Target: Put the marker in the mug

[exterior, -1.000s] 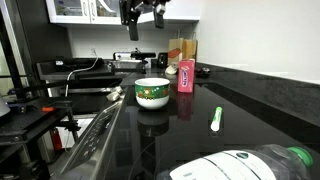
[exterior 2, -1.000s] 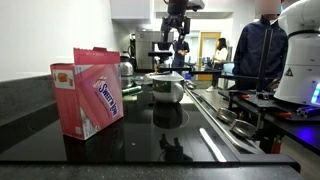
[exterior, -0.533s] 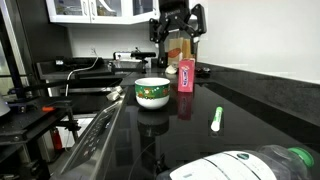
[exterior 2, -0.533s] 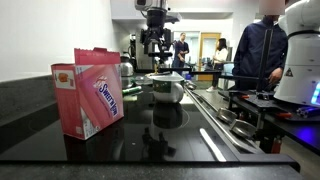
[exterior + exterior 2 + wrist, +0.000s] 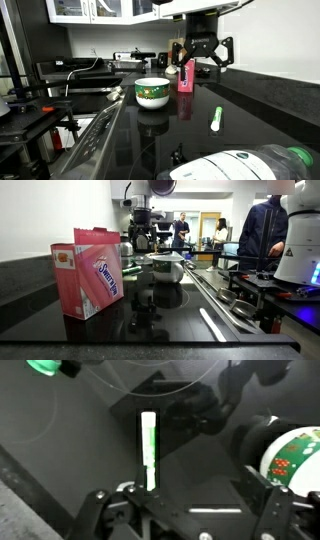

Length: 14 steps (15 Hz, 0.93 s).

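The marker [image 5: 216, 120] is a short white stick with a green end, lying flat on the black counter [image 5: 250, 110]. In the wrist view the marker [image 5: 148, 448] lies lengthwise, just ahead of my left finger. The mug [image 5: 152, 93] is squat and white with a green band; it stands upright to the marker's left and shows in the wrist view [image 5: 296, 456] at the right edge. My gripper [image 5: 202, 60] hangs open and empty in the air above the counter, higher than the marker and between mug and marker. It also shows in an exterior view [image 5: 143, 235] and the wrist view [image 5: 186, 512].
A tall pink carton [image 5: 185, 76] stands behind the mug, close to the gripper, and is large in an exterior view [image 5: 88, 272]. A big white bottle [image 5: 245, 165] with a green cap [image 5: 300, 155] lies near the counter's front. A person [image 5: 262, 235] stands beside the counter.
My gripper has come down from high above the mug and moved across toward the marker's side. The marker, mug and carton have not moved.
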{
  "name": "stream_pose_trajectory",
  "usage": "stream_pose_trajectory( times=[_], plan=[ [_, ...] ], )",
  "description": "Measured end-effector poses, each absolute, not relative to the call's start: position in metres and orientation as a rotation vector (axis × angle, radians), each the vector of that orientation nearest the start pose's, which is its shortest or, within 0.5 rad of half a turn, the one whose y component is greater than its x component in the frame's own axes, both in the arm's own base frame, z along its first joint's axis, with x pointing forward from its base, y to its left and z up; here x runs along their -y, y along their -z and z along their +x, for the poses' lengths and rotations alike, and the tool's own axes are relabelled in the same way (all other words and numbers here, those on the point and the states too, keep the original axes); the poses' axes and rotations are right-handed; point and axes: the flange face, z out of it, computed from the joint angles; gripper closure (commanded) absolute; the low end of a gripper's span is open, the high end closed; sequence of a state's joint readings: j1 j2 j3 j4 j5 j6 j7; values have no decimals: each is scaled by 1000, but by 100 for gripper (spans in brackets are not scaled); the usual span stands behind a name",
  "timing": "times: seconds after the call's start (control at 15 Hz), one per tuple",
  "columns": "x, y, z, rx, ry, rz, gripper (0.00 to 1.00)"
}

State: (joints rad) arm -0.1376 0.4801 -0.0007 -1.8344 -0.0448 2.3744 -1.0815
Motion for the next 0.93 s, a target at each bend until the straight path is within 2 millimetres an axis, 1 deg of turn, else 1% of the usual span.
stream_pose_trajectory(
  times=[0.07,0.2,0.27,0.33,0.4,0.47,0.53,0.6,0.73,0.87,0.93],
  plan=[
    [92,-268,654,1506,47,-2819,0],
    [84,-258,669,1532,35,-2789,0],
    [77,-254,676,1549,23,-2772,4],
    [70,-249,682,1562,10,-2754,10],
    [66,-244,687,1571,-6,-2739,12],
    [63,-238,691,1576,-23,-2728,15],
    [64,-231,694,1575,-40,-2721,22],
    [65,-225,697,1570,-52,-2718,20],
    [70,-215,702,1557,-67,-2716,19],
    [75,-210,708,1546,-74,-2719,18],
    [77,-209,711,1542,-72,-2721,20]
  ],
)
